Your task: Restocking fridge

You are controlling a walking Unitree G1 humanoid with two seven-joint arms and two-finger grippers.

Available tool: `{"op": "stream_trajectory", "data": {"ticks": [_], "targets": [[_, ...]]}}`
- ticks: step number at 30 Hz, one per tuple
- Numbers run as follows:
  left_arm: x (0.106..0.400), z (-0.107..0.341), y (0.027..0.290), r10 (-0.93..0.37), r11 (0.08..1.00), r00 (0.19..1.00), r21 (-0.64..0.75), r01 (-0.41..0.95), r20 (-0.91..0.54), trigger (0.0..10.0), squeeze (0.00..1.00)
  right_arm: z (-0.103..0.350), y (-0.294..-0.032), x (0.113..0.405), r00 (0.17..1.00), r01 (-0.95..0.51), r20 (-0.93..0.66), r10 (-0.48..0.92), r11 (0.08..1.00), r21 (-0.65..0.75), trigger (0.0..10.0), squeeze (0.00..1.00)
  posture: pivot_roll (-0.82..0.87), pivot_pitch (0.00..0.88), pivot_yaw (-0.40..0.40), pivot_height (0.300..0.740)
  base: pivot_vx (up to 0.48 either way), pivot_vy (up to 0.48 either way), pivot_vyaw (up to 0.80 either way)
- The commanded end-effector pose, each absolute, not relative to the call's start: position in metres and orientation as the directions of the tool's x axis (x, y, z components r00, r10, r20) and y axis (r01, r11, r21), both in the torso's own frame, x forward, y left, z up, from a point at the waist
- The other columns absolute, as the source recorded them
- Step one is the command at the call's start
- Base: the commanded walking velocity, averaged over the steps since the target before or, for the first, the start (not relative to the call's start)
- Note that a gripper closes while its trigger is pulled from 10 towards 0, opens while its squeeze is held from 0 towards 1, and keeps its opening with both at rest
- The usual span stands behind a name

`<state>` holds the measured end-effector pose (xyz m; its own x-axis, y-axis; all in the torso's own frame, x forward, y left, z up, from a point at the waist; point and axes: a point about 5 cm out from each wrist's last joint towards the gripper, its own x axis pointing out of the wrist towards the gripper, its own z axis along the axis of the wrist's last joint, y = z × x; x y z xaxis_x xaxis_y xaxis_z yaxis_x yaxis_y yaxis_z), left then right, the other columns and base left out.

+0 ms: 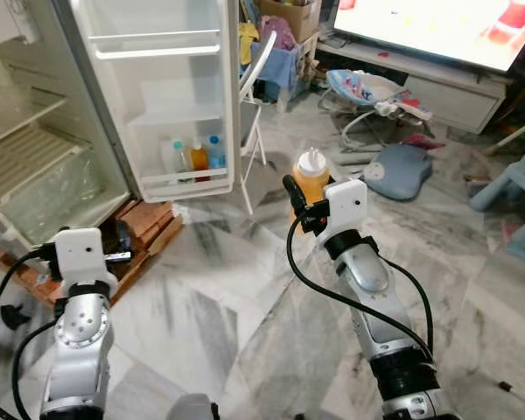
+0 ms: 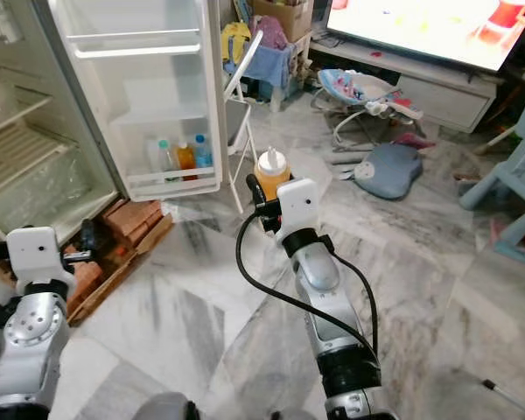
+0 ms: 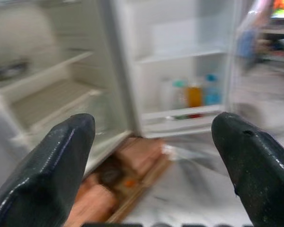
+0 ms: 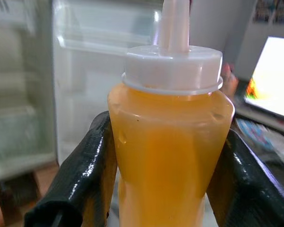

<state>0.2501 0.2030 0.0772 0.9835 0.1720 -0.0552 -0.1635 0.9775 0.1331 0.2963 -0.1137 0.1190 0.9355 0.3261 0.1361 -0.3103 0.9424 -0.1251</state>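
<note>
An orange squeeze bottle [image 1: 311,175] with a white nozzle cap stands upright between the black fingers [image 4: 83,175] of my right gripper [image 1: 308,196], which is shut on it and held out over the floor. The fridge stands open at the left, a dark item on one of its shelves [image 1: 26,157]. Its open door [image 1: 157,96] carries three bottles [image 1: 197,156] on the lowest door shelf. My left gripper [image 3: 156,156] is open with nothing in it, and points at the fridge's lower part from a short way off.
Bricks on a wooden pallet [image 1: 149,223] lie under the fridge. A white folding chair [image 1: 258,87] stands just beyond the door. A baby bouncer [image 1: 372,96], grey cushion [image 1: 401,171], TV [image 1: 437,26] and blue chair [image 1: 521,184] are to the right. Marble floor lies ahead.
</note>
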Motion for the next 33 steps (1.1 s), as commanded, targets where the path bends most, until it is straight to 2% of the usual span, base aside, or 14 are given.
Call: {"op": "stream_trajectory", "data": {"ticks": [1,5,11,22,24,33], "targets": [[0.250,0.082,0.207,0.162,0.976,0.986,0.152,-0.154,-0.044,10.0,0.00,0.129,-0.107,0.298,0.923,-0.323,0.178,0.341,0.938,-0.123,10.0,0.00,0.14,0.061,-0.045,0.740,0.322,0.352,0.00],[0.250,0.085,0.204,0.129,0.979,0.991,0.167,-0.121,-0.037,10.0,0.00,0.128,-0.106,0.298,0.924,-0.324,0.176,0.340,0.939,-0.113,10.0,0.00,0.14,0.069,-0.045,0.740,0.352,0.324,0.00],[0.250,0.085,0.202,0.114,0.977,0.993,0.188,-0.104,-0.043,10.0,0.00,0.132,-0.106,0.300,0.920,-0.324,0.189,0.343,0.938,-0.126,10.0,0.00,0.14,0.073,-0.042,0.740,0.464,0.000,0.00],[0.252,0.087,0.197,0.104,0.977,0.993,0.193,-0.093,-0.047,10.0,0.00,0.131,-0.105,0.298,0.918,-0.332,0.185,0.351,0.935,-0.128,10.0,0.00,0.13,0.079,-0.042,0.740,0.480,0.000,0.72],[0.252,0.087,0.195,0.115,0.983,0.992,0.149,-0.106,-0.051,10.0,0.00,0.132,-0.103,0.298,0.916,-0.337,0.186,0.356,0.933,-0.127,10.0,0.00,0.14,0.080,-0.043,0.740,0.480,0.000,0.62],[0.252,0.088,0.190,0.111,0.984,0.992,0.147,-0.102,-0.058,10.0,0.00,0.136,-0.099,0.299,0.902,-0.363,0.195,0.385,0.921,-0.140,10.0,0.00,0.13,0.081,-0.044,0.740,0.455,0.000,0.00]]}}
